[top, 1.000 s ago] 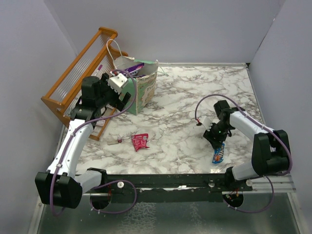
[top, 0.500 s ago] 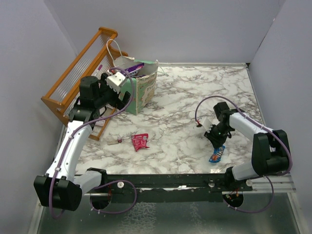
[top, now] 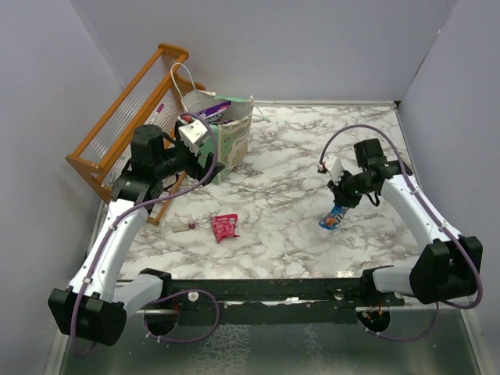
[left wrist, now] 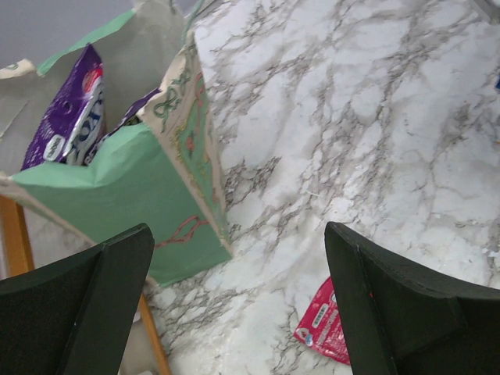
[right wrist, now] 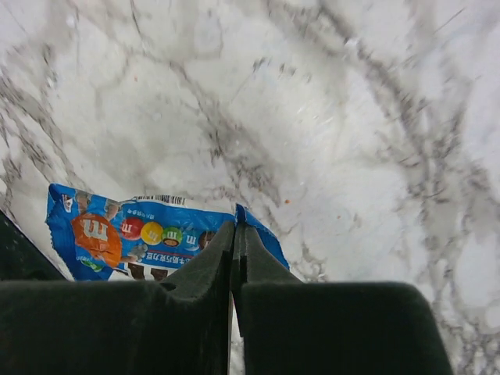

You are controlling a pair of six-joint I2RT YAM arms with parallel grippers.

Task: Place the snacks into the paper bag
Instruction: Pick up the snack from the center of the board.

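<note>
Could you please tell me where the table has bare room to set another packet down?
The marble table is bare from the paper bag across to the right pincer, and along its far edge. The near strip between the red packet and the blue packet is free too. The left is crowded: bag, wooden rack, left pincer.

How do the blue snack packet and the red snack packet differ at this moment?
The blue packet is pinched in the shut right gripper; the red packet lies loose, untouched. The blue packet hangs tilted, apparently off the table; the red packet lies flat on it. Both are small glossy packets outside the paper bag.
</note>
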